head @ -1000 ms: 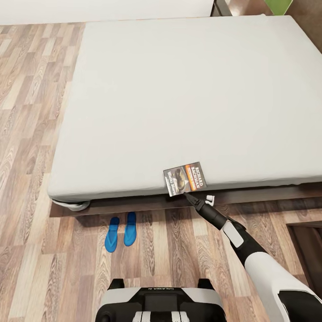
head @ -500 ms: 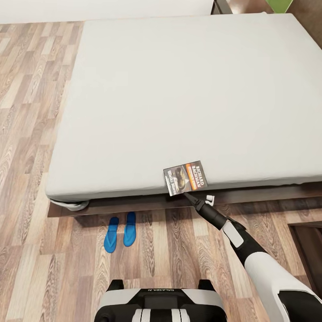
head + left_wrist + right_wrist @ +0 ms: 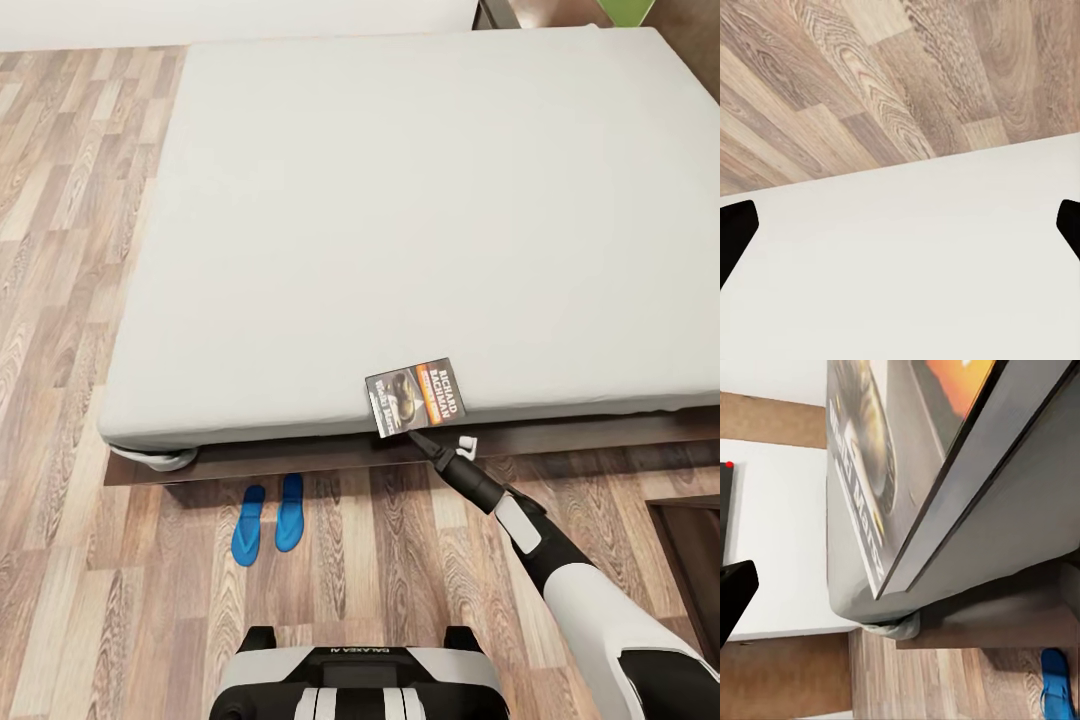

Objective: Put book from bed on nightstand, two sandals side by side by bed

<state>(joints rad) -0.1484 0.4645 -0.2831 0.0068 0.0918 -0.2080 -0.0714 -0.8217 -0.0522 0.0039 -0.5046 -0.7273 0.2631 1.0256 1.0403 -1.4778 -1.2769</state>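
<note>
Book (image 3: pixel 416 398) at lower centre of frame on the bed (image 3: pixel 400 220) edge, cover reads "RICHARD BACHMAN", smaller title unreadable. Right gripper (image 3: pixel 422 438) at its corner, grip state unclear. Sandals (image 3: pixel 268 518) paired lower left on the floor (image 3: pixel 60 300). Left gripper (image 3: pixel 900 225) jaws spread wide.

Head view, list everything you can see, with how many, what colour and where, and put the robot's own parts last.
Bed: one, pale grey mattress on a dark brown frame, centre.
Book: one, dark cover with an orange band, at the mattress's near edge, partly overhanging.
Sandals: two, bright blue, side by side on the floor by the bed.
Floor: brown wood planks, around the bed.
Right end effector: one, black, at the book's near edge.
Robot base: white and black, bottom centre.
</note>
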